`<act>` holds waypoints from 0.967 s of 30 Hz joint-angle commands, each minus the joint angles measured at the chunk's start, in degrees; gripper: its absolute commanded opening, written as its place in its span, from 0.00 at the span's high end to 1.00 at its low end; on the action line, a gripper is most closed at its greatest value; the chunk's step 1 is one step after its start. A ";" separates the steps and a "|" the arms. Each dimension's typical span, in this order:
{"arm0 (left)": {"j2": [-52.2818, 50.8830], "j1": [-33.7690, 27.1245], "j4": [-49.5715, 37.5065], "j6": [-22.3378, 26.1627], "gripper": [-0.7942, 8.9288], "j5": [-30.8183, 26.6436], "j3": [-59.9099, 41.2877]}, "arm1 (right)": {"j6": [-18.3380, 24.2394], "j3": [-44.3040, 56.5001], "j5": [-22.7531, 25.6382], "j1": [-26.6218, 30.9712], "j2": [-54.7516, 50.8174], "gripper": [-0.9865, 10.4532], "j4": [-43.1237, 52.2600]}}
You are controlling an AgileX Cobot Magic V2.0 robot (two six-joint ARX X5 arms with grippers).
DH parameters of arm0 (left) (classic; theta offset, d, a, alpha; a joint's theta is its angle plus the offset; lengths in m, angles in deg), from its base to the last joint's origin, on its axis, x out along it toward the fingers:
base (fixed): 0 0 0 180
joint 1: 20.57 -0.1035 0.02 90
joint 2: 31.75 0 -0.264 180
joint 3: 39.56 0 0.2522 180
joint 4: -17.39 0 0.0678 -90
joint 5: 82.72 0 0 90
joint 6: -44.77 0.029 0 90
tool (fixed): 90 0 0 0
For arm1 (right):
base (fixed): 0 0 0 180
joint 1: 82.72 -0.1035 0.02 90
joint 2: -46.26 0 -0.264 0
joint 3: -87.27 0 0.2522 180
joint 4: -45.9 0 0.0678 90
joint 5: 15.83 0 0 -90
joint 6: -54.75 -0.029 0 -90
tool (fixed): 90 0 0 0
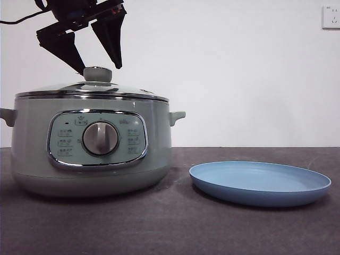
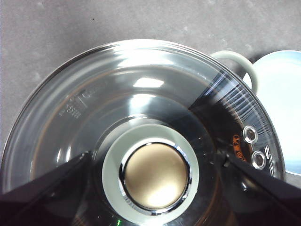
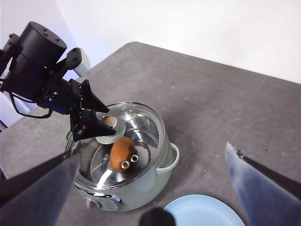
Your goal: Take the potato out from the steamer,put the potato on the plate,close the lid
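Note:
The pale green steamer point(image 1: 90, 159) stands at the left with its glass lid point(image 1: 90, 89) resting on the rim. Through the glass the right wrist view shows the orange-brown potato point(image 3: 123, 149) lying inside. My left gripper point(image 1: 100, 69) hovers open just above the lid's knob point(image 2: 155, 176), one jaw on each side and neither touching it. The light blue plate point(image 1: 260, 183) sits bare to the right of the steamer. High above the table my right gripper point(image 3: 151, 151) is open and holds nothing.
A wall socket point(image 1: 330, 16) is on the white wall at the upper right. The steamer's side handle point(image 1: 177, 116) points toward the plate. Dark grey tabletop point(image 1: 175, 228) runs in front of both objects.

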 commanded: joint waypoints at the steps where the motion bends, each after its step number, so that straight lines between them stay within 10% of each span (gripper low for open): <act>1: 0.22 0.13 -0.02 0.70 0.47 0.04 0.00 | 0.28 -0.17 0.00 -0.13 0.09 0.42 0.17; 25: 3.15 0.13 2.21 0.66 0.47 0.00 0.00 | 0.28 -0.17 -0.02 -0.13 0.09 0.42 -0.55; 29: 3.15 0.15 2.49 0.66 0.74 -0.04 0.00 | 0.28 -0.17 -0.02 -0.13 0.09 0.42 -0.52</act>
